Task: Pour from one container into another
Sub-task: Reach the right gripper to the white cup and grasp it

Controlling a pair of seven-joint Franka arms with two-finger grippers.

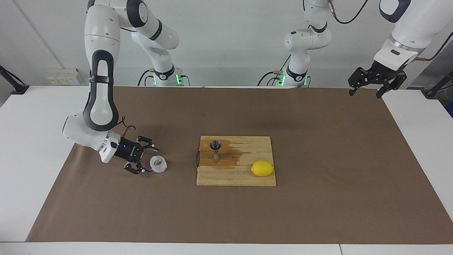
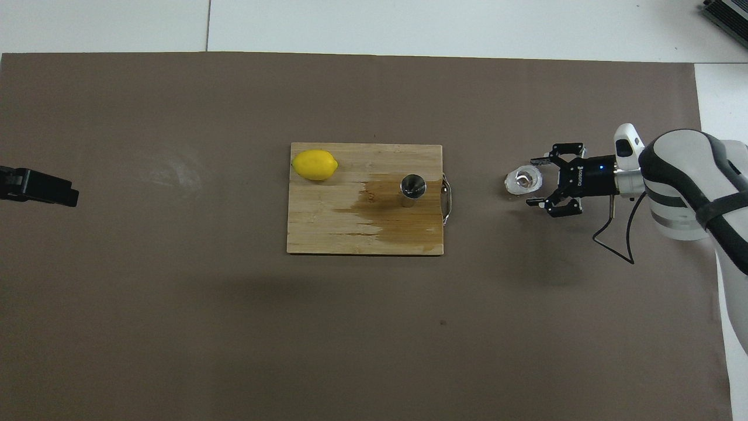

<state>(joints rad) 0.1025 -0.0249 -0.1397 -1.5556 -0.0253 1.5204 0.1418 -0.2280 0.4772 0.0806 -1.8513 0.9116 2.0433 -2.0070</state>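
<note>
A white desk [image 1: 32,117] under a plain pale wall is covered by a large brown paper sheet [image 1: 318,212], with two white robot arms mounted at one long edge.

The right gripper [image 1: 145,158] lies low over the sheet toward the right arm's end of the desk, turned on its side. Its fingers [image 2: 536,159] are spread wide and hold nothing. The small knobbly clear glass cup [image 1: 158,164] stands upright on the sheet right at the fingertips, just entering the gap between them; whether a finger touches it cannot be told.

Past the cup from those fingers lies a wooden cutting board [image 1: 244,177], flat on the middle of the sheet, with a dark wet stain [image 1: 237,154] across part of its top and a metal handle [image 1: 195,160] on the edge that faces the cup. The shiny steel hourglass jigger [image 1: 215,150] stands upright on the stained part of the board, near that handle. A yellow lemon [image 1: 262,168] rests on the board, farther from the fingers than the jigger and well apart from it.

The left gripper [image 1: 366,88] hangs in the air over the sheet at the left arm's end, waiting, its fingers wide apart and empty, far from every object.
</note>
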